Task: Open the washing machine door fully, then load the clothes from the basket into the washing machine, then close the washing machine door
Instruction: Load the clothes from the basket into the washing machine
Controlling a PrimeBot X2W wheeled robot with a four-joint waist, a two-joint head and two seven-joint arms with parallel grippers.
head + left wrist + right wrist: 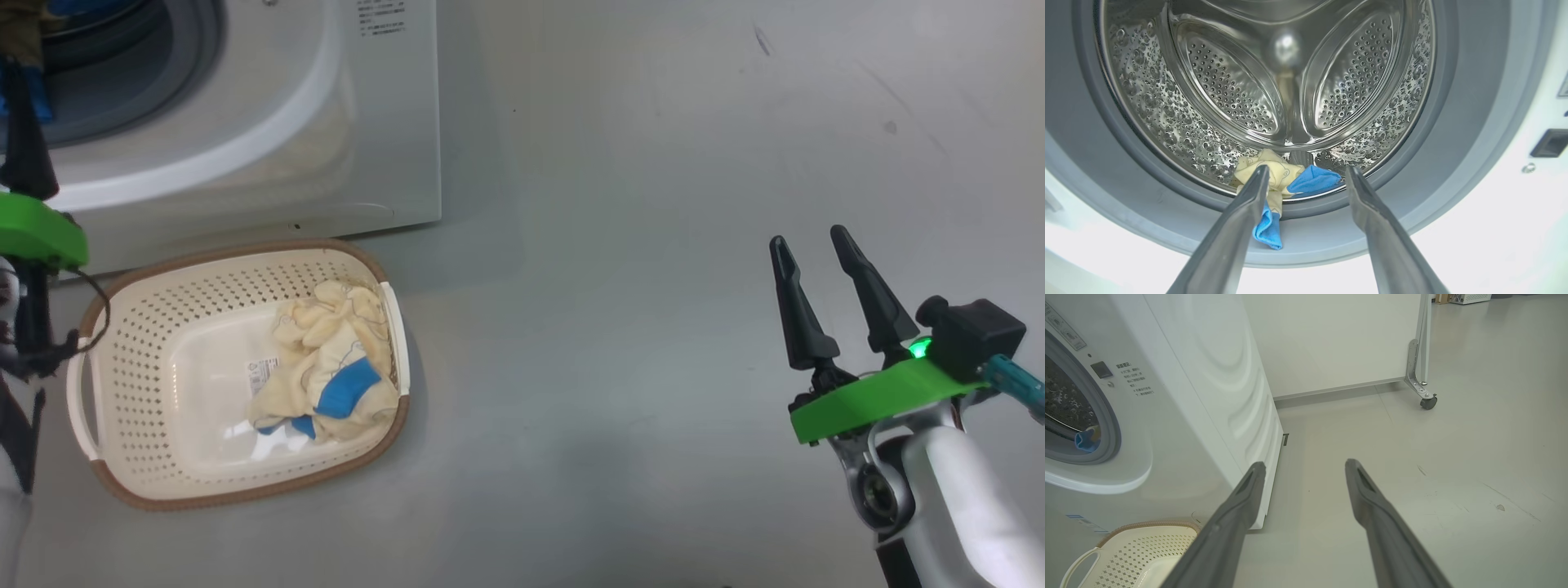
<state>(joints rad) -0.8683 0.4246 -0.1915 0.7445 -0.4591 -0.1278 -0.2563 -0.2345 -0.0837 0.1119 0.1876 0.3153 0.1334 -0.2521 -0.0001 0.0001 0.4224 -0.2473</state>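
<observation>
While clothes (1282, 171) seemingly overhang seal (1327, 239) — left hand (1306, 169) gapes.

Glossy perforated steel drum (1229, 90), soft cloth clothes (326, 359), matt plastic basket (163, 327), seemingly smooth floor (653, 204).

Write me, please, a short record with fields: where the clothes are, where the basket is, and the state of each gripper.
washing machine: drum open to view
loaded garment: at the drum's front edge, blue part hanging over the grey seal
basket: on the floor before the machine
remaining clothes: cream and blue heap in the basket's right half
left gripper: open, empty, at the drum mouth
right gripper: open, empty, above the floor
</observation>
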